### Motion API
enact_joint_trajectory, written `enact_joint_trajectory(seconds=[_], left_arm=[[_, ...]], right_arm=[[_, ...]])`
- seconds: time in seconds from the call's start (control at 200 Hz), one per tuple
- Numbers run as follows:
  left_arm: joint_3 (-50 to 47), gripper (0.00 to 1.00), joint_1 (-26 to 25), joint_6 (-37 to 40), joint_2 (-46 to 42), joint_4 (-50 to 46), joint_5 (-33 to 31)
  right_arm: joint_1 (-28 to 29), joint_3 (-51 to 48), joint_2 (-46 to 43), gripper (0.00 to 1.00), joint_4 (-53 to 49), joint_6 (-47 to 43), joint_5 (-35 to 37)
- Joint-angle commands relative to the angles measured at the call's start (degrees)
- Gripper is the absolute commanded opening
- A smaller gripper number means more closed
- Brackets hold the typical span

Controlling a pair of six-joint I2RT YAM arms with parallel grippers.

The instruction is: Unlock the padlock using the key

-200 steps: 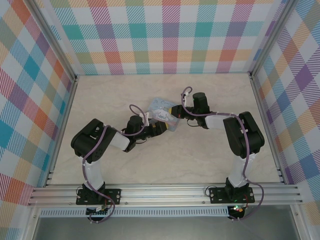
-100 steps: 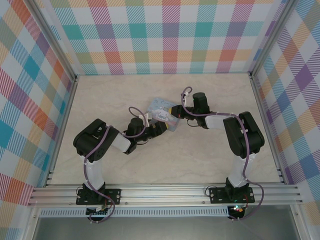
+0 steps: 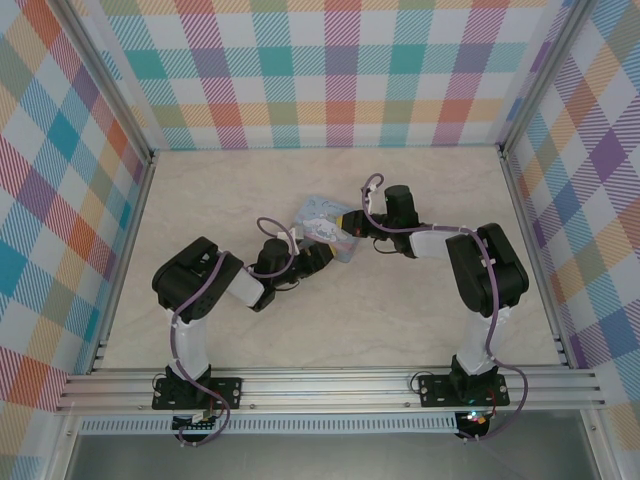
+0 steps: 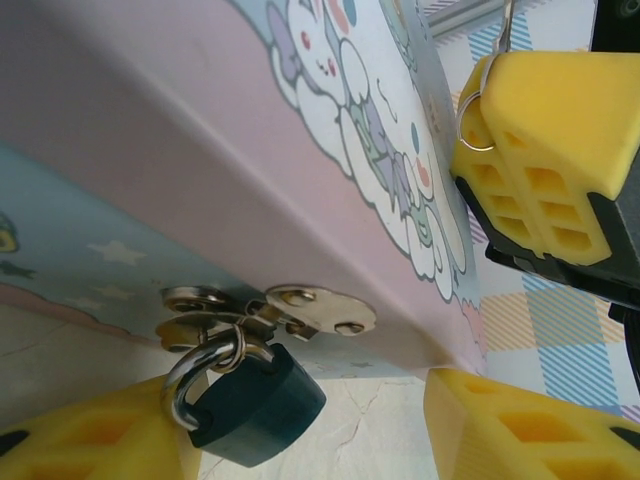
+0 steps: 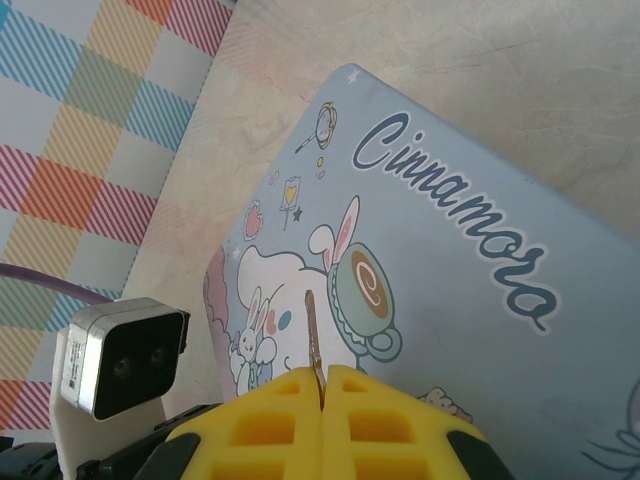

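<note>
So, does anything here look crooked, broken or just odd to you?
Nothing broken or spilled. The pastel-blue cartoon-printed tin lies skewed on the table, and the small dark-teal padlock hangs from its metal hasp, shackle shut. The thin silvery key sticks out of the shut right gripper.

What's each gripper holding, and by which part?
Right gripper pinches the key by its head end, shaft sticking out. Left gripper, open around the padlock, holds nothing.

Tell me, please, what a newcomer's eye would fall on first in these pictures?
The pastel-blue cartoon tin in the middle of the table draws the eye first. Next comes the dark teal padlock, hanging from the tin's silvery hasp close before the left wrist camera. Then the thin key, pinched between the yellow right fingers over the tin.
</note>
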Motion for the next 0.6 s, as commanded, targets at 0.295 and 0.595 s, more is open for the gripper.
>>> enact_joint_trajectory(seconds=[0.295,0.595], left_arm=[[-1.6,0.46,-1.9,-2.4,0.9,6.0,-4.2],[-2.2,0.36,-1.9,-2.2,0.5,5.6,-6.5]], right_arm=[[1.8,-1.4,0.8,0.0,-4.4,1.1,-1.0],[1.8,-1.4,0.6,0.0,-4.4,1.0,-1.0]])
